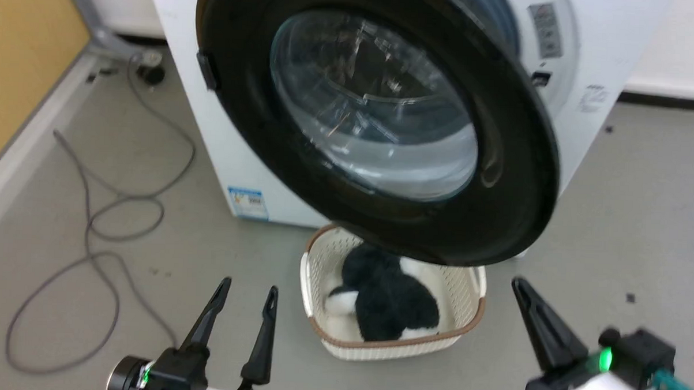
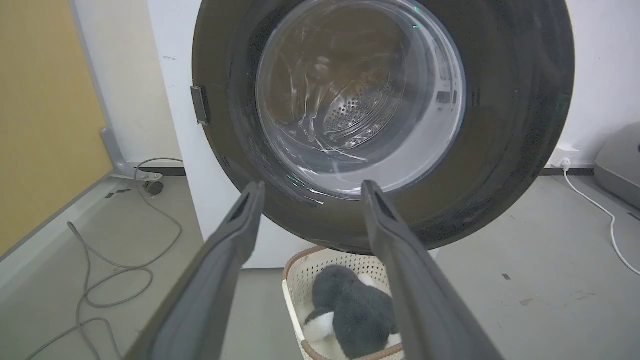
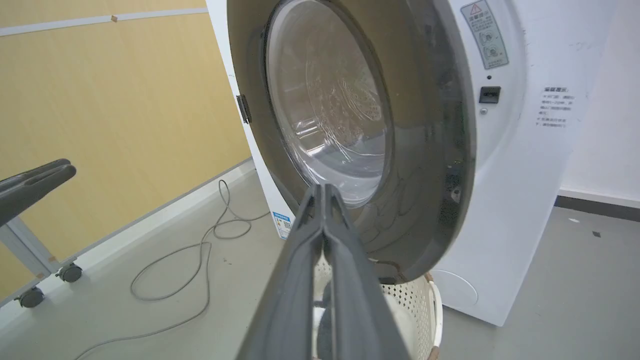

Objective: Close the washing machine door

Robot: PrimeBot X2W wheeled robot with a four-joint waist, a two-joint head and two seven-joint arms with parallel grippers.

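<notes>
The washing machine door (image 1: 515,166) stood swung open from the white washing machine (image 1: 600,54), above a cream basket (image 1: 306,274) holding a black-and-white fluffy item (image 1: 392,303). The left gripper (image 1: 249,284) hung empty with its 2 fingers spread. The right gripper (image 3: 322,187) had its fingers pressed together. Neither touched the door.
</notes>
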